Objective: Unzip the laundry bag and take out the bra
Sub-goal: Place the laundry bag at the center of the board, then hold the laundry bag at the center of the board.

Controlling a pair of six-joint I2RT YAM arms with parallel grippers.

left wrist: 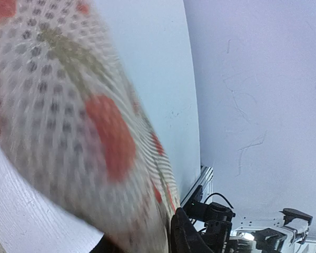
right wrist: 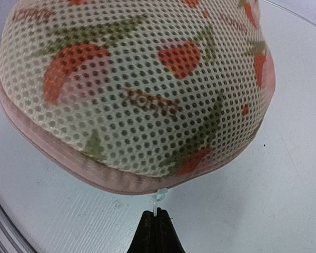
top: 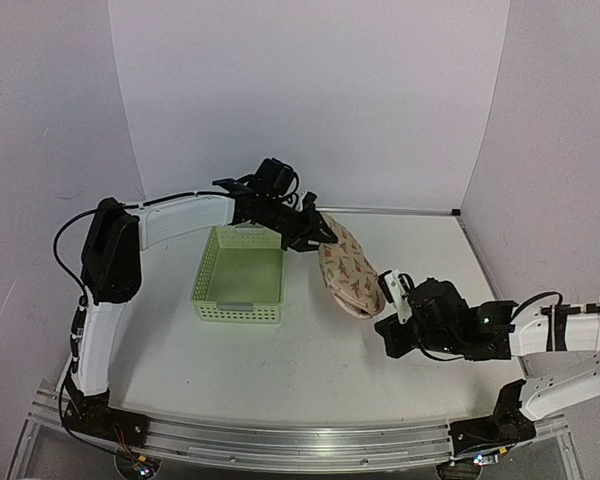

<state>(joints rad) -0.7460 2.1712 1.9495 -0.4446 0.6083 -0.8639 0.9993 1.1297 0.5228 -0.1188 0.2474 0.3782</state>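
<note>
- Right wrist: right gripper point(right wrist: 157, 219) clenched on the zipper pull point(right wrist: 158, 201) of the laundry bag point(right wrist: 137, 79).
- Left gripper point(top: 318, 238) at its far end; opening unclear.
- Bag lies lengthwise near-to-far.

Green basket point(top: 236, 312) on a white worktop point(top: 310, 365).
The lattice basket stands upright, left of centre; a metal rail point(top: 280, 440) runs along the near edge.

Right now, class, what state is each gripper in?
Left gripper: at the cream patterned mesh laundry bag; cannot tell.
Right gripper: shut on its small white zipper pull.
</note>
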